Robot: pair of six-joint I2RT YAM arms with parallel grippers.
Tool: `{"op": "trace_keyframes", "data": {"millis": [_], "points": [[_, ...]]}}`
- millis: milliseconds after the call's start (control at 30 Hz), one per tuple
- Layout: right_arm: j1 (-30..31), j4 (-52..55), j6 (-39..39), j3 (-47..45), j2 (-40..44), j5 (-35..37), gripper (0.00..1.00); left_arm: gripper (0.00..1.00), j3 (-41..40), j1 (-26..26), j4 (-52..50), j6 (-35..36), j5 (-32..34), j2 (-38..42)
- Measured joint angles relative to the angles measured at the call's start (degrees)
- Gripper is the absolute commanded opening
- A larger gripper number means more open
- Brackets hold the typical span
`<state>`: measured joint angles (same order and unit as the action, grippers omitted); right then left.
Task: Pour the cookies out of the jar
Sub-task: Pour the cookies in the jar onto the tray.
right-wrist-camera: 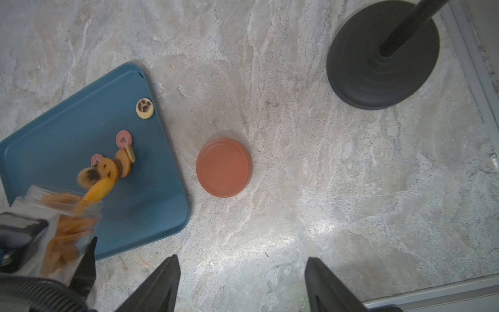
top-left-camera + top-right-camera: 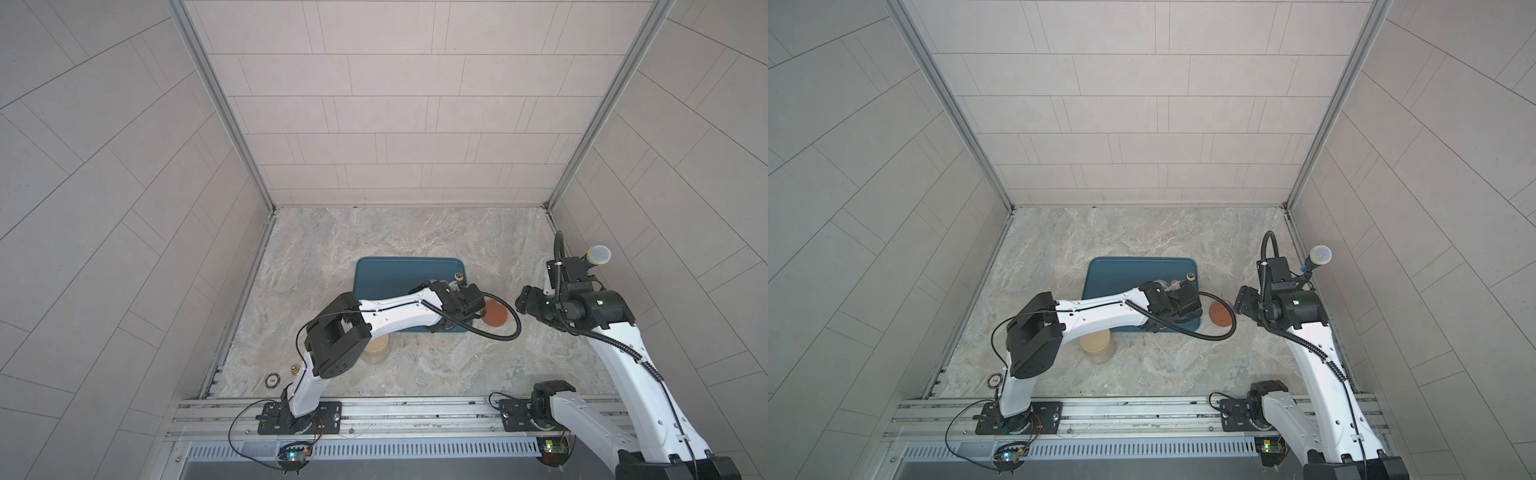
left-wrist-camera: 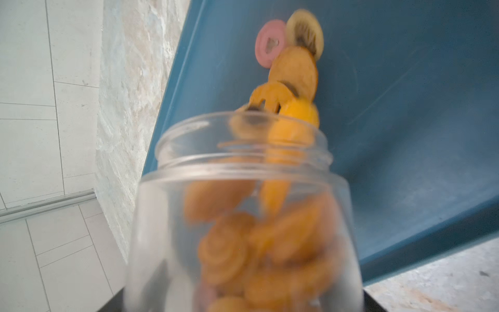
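My left gripper (image 2: 465, 297) is shut on a clear plastic jar (image 3: 243, 216) and holds it tilted, mouth down, over the blue tray (image 2: 395, 274). The jar hides the fingers in the left wrist view. Cookies (image 3: 294, 73), mostly golden-orange with pink rings, spill from the jar's mouth onto the tray (image 1: 67, 121), and several more remain inside. One pale cookie (image 1: 145, 108) lies apart near the tray's corner. My right gripper (image 1: 243, 272) hovers open over bare tabletop to the right of the tray, holding nothing.
The jar's orange lid (image 1: 223, 167) lies flat on the marble table just right of the tray. A second jar with a tan lid (image 2: 376, 347) stands under my left arm. A black microphone stand base (image 1: 383, 54) sits at the far right, by the wall.
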<state>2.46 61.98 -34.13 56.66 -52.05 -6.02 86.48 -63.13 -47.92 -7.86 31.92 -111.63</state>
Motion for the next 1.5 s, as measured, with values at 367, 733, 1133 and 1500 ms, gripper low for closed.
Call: {"op": "trace_keyframes", "data": {"millis": [367, 733, 1133, 1500], "points": [[-2.16, 1.66, 1.99, 0.0, 1.05, -0.11, 0.78, 0.0, -25.46, 6.78, 23.34, -5.66, -17.64, 29.86], [-2.25, 1.7, 2.14, 0.0, 1.05, -0.85, 0.78, 0.0, -21.24, 7.17, 22.88, -5.66, -25.7, 22.38], [-2.49, 1.66, 2.1, 0.0, 1.07, -1.73, 0.78, 0.0, 17.29, 8.04, -9.9, -4.76, -30.77, -12.39], [-2.54, 1.64, 2.1, 0.0, 1.2, -1.95, 0.77, 0.0, 30.12, 4.37, -28.52, -2.62, -19.15, -15.58]]}}
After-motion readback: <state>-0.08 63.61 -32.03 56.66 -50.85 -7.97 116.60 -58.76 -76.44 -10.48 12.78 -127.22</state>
